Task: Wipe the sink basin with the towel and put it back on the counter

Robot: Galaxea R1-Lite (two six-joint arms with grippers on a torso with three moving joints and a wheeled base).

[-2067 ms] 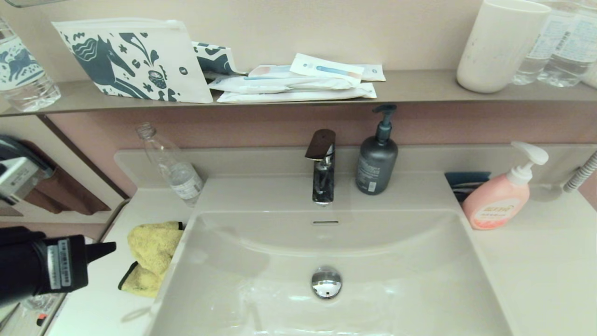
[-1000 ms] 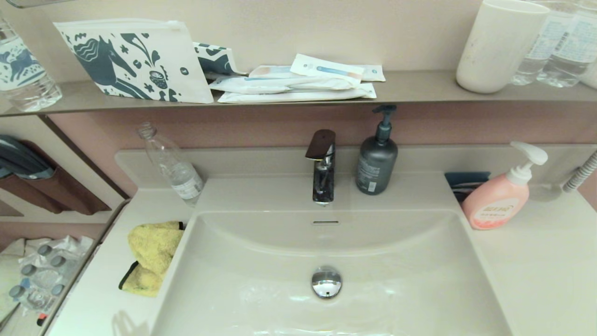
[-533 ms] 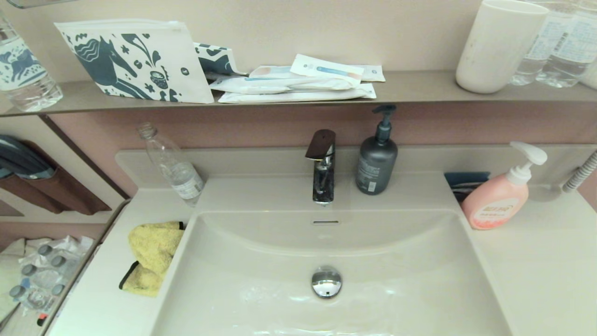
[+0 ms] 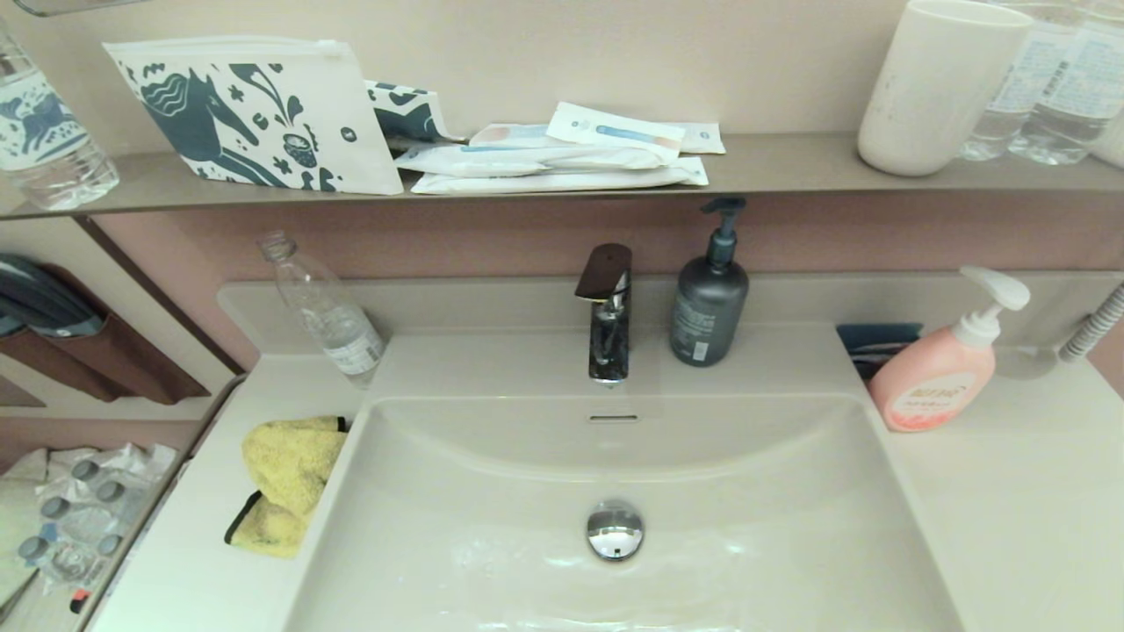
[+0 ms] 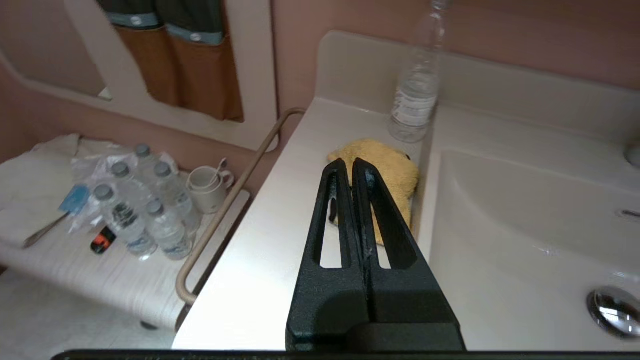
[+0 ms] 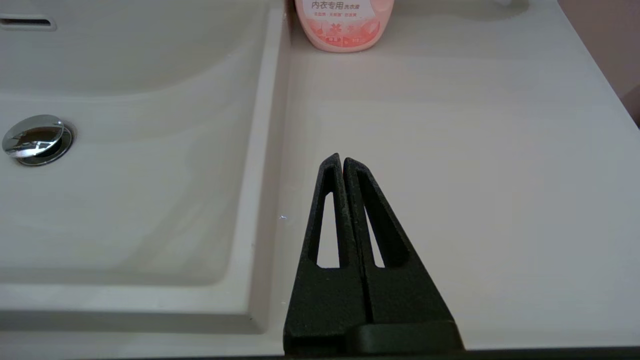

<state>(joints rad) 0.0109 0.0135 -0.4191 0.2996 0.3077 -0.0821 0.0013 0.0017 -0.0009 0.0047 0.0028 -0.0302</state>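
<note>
The mustard-yellow towel (image 4: pixel 283 484) lies crumpled on the counter (image 4: pixel 184 570) just left of the sink basin (image 4: pixel 773 544), its black edging showing at the near end. The basin holds only its chrome drain plug (image 4: pixel 615 530) and slot overflow (image 4: pixel 613 418). Neither arm shows in the head view. In the left wrist view my left gripper (image 5: pixel 348 165) is shut and empty, hanging over the counter short of the towel (image 5: pixel 395 170). My right gripper (image 6: pixel 340 161) is shut and empty over the counter (image 6: pixel 475 150) right of the basin (image 6: pixel 125 200).
A clear plastic bottle (image 4: pixel 323 309) leans behind the towel. The faucet (image 4: pixel 607 312) and a grey pump bottle (image 4: pixel 709 297) stand behind the basin, with a pink pump bottle (image 4: pixel 940 369) at the right. The grey-brown shelf (image 4: pixel 790 167) carries pouches, a cup and bottles. A side table with bottles (image 5: pixel 135 205) is left.
My left arm, seen at the lower left two seconds ago, has drawn back out of the head view. The towel has not moved.
</note>
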